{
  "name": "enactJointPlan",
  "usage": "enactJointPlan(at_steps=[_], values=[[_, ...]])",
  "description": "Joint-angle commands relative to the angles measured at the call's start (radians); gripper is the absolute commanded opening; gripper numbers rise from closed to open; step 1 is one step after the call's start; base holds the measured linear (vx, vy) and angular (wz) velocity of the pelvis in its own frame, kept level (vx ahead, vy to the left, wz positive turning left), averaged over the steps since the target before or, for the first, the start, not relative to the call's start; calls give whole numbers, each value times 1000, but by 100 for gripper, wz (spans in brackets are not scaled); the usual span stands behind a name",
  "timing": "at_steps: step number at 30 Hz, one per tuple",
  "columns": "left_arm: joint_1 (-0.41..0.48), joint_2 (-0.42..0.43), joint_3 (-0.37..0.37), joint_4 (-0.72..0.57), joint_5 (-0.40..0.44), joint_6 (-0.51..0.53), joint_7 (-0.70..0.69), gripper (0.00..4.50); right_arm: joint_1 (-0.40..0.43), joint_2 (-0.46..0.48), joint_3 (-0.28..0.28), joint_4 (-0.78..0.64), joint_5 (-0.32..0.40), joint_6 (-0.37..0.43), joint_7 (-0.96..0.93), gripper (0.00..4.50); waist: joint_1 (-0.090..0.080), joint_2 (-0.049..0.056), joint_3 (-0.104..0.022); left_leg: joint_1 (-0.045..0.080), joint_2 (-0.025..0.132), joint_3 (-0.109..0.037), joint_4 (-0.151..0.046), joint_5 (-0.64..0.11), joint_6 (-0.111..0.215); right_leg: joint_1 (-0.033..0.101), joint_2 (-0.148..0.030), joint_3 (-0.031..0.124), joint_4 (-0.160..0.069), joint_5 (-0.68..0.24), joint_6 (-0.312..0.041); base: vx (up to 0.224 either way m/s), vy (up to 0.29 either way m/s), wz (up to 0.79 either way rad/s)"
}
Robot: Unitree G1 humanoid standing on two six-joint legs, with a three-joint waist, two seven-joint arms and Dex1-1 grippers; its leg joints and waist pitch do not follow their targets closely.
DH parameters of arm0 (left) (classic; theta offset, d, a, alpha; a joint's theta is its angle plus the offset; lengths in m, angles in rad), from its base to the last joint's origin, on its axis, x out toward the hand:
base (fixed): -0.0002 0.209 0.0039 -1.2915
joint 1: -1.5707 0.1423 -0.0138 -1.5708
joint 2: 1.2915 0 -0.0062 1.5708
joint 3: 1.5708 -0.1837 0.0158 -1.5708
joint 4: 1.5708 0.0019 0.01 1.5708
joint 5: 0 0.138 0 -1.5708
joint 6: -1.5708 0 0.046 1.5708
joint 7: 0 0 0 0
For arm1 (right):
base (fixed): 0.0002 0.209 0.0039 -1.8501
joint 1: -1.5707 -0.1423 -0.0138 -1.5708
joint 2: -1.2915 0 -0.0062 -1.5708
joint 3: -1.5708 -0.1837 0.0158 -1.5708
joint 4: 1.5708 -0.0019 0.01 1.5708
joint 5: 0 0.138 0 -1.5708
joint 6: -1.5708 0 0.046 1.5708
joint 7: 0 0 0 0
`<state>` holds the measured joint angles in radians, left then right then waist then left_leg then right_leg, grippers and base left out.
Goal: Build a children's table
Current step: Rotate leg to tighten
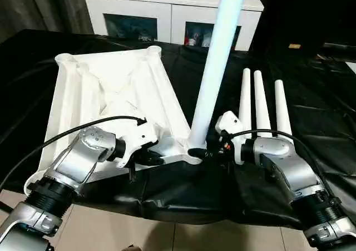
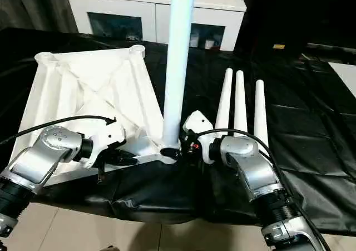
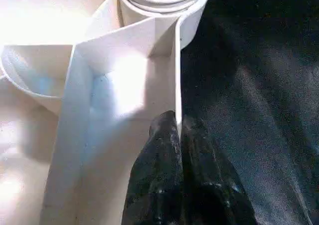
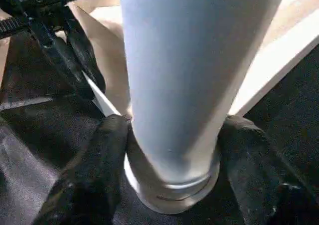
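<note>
While one leg [image 1: 214, 78] already stands upright in the near right corner socket [image 1: 194, 149] of the upturned table top [image 1: 114, 98], the build is only a quarter along as I judge it. That top lies ribbed side up on the black cloth [image 1: 311, 95], left of centre, with the white cabinet [image 1: 167, 9] beyond it at the far side. The left gripper [image 1: 146, 157] is pinched tight on the top's thin near edge, just left of the socket, steadying it. The right gripper [image 4: 169, 155] straddles the foot of the standing leg, a finger [image 4: 94, 170] on either side, touching it; whether it truly clamps I cannot tell. Three more legs [image 1: 261, 103] lie side by side on the cloth to the right, untouched, and the two far sockets and the near left one are still empty.
</note>
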<state>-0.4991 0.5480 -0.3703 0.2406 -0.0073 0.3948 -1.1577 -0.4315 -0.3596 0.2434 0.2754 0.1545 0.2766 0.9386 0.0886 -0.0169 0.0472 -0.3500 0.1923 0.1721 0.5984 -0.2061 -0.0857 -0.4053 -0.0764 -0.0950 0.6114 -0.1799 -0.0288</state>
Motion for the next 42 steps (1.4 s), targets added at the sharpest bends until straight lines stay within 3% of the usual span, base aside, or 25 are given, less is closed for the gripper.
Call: enactJointPlan(at_steps=[1, 11, 13, 15, 16, 19, 22, 24, 27, 30, 32, 35, 37, 42], values=[[3, -2, -26, -25, -8, -4, -28, 0, 0, -7, 9, -9, 3, 11, 24, 258, -5, 7, -61, 2, 41, -9, -74, -131, 37, 61, -74, 64, -62, -132, -216, 0, 0, 0], [8, 6, -35, -26, 1, 10, -39, 0, 14, -12, 21, 8, -19, 19, 12, 242, -5, 9, -59, 3, 42, -10, -76, -145, 31, 60, -74, 64, -65, -164, -207, 0, 0, 0], [-30, -71, 15, 53, 23, 32, 116, 0, -12, 61, -24, 107, -52, 46, -170, 242, -10, 8, -54, 0, 41, -9, -79, -157, 17, 57, -72, 63, -70, -196, -202, 0, 0, 0], [-67, -136, 54, 117, 37, 63, 239, 0, -32, 124, -68, 174, -60, 63, -306, 241, -11, 7, -51, 8, 38, -8, -79, -200, 1, 52, -74, 62, -82, -280, -187, 0, 0, 0], [-76, -152, 62, 132, 40, 71, 267, 0, -37, 140, -80, 189, -59, 67, -339, 241, -12, 4, -55, 10, 36, -13, -79, -218, -15, 56, -79, 60, -90, -364, -157, 0, 0, 0], [-116, -223, 94, 191, 41, 102, 376, 0, -63, 215, -136, 251, -56, 103, -510, 240, -14, 6, -52, 10, 36, -14, -81, -241, -18, 50, -78, 59, -99, -414, -125, 0, 0, 0], [-186, -361, 151, 303, 44, 90, 601, 0, -119, 335, -222, 367, -37, 111, -778, 240, -18, 8, -55, 12, 32, -15, -79, -247, -27, 45, -76, 57, -105, -429, -111, 0, 0, 0], [-198, -384, 153, 324, 47, 78, 628, 0, -134, 356, -242, 396, -34, 99, -833, 232, -18, 12, -56, 15, 32, -15, -79, -243, -24, 40, -76, 58, -105, -403, -110, 0, 0, 0], [-229, -461, 148, 378, 58, 24, 692, 0, -184, 433, -277, 493, -18, 45, -906, 218, -19, 10, -60, 9, 33, -13, -80, -223, -17, 45, -74, 59, -95, -318, -122, 0, 0, 0], [-240, -475, 135, 396, 67, -7, 688, 0, -198, 448, -264, 509, -30, 26, -875, 218, -18, 6, -62, 3, 34, -13, -80, -204, -7, 51, -74, 59, -89, -272, -129, 0, 0, 0], [-246, -462, 124, 414, 70, -36, 665, 0, -200, 441, -268, 490, -33, 1, -860, 281, -16, 6, -61, 1, 34, -12, -81, -186, 2, 53, -75, 60, -86, -244, -136, 0, 0, 0], [-248, -453, 122, 425, 72, -50, 660, 0, -202, 432, -271, 483, -34, -10, -861, 309, -19, 6, -61, -2, 33, -13, -82, -193, 7, 56, -77, 60, -87, -254, -134, 0, 0, 0], [-251, -443, 124, 444, 72, -73, 647, 0, -210, 418, -276, 486, -51, -35, -878, 328, -28, 8, -64, -5, 33, -13, -78, -172, 12, 58, -78, 60, -83, -228, -155, 0, 0, 0], [-263, -430, 127, 486, 81, -153, 632, 0, -186, 372, -245, 391, -100, -36, -887, 353, -25, 6, -58, -3, 31, -9, -77, -158, 26, 56, -75, 61, -87, -239, -154, 0, 0, 0]])
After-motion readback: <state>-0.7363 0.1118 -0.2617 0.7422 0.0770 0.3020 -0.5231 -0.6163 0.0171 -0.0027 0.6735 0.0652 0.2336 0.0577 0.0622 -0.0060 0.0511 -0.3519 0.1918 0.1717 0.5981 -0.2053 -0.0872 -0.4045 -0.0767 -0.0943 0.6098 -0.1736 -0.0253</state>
